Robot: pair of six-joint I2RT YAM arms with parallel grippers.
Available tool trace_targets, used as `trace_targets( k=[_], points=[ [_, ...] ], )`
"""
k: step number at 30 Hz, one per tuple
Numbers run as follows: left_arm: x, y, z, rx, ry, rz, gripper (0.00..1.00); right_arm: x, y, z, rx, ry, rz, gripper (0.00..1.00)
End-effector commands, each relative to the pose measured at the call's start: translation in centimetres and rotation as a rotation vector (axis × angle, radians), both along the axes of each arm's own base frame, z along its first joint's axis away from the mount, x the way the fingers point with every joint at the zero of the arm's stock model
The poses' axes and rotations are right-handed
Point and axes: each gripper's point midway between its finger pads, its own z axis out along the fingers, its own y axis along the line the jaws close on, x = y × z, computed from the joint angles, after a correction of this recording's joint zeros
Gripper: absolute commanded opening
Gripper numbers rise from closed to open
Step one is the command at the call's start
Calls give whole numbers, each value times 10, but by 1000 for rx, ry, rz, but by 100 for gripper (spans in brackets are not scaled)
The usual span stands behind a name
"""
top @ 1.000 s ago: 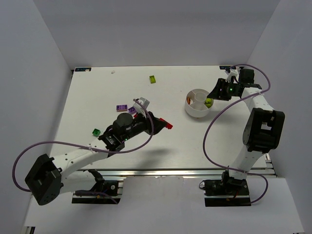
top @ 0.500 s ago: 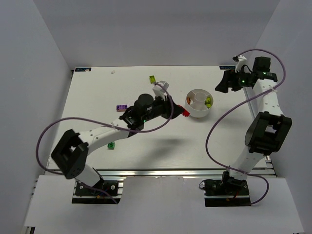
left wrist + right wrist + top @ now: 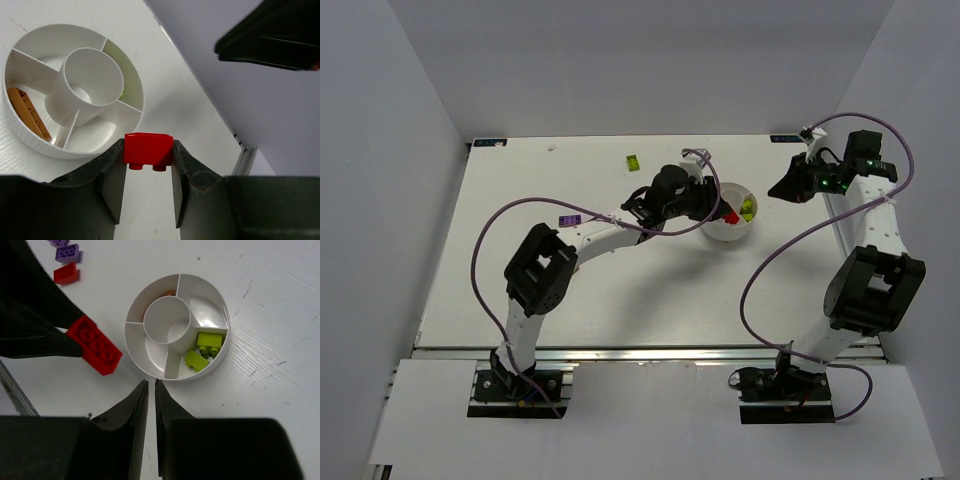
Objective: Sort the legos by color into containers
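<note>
The round white divided bowl [image 3: 720, 232] stands at the table's right centre. My left gripper [image 3: 723, 211] is shut on a red lego [image 3: 148, 149] and holds it over the bowl. The red lego also shows in the right wrist view [image 3: 94, 345]. Two yellow-green legos [image 3: 210, 340] lie in one wedge and an orange one [image 3: 27, 112] in another. The central cup [image 3: 167, 320] looks empty. My right gripper [image 3: 151, 383] is shut and empty, raised to the right of the bowl [image 3: 220, 352].
A yellow-green lego [image 3: 633, 161] lies at the far centre and a purple one [image 3: 569, 220] left of the bowl. The right wrist view shows two purple legos [image 3: 67, 252] and a loose red one [image 3: 66, 274] on the table. White walls enclose the table.
My left arm has swung right with the red lego, from mid-table to over the bowl. My right gripper has pulled back from the bowl, up and to the right.
</note>
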Motion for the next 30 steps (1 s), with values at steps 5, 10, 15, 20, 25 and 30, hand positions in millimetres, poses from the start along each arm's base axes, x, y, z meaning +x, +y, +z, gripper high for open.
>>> trace_targets(
  k=[5, 10, 15, 20, 25, 30],
  points=[
    [23, -13, 0, 41, -37, 42, 0, -8, 3, 11, 3, -61, 16, 18],
    [35, -11, -11, 67, -42, 98, 5, -7, 3, 12, 7, -67, 10, 21],
    [40, -11, -25, 101, -29, 112, 26, -7, 4, 12, 14, -68, 14, 26],
    [40, -11, -26, 107, -29, 116, 53, -9, 4, 14, 11, -73, 14, 34],
    [38, -10, -6, 83, -50, 114, 66, -9, 4, 19, 3, -97, 21, 39],
    [35, -1, 27, 54, -88, 131, 64, -11, 5, 26, -16, -129, 45, 45]
  ],
)
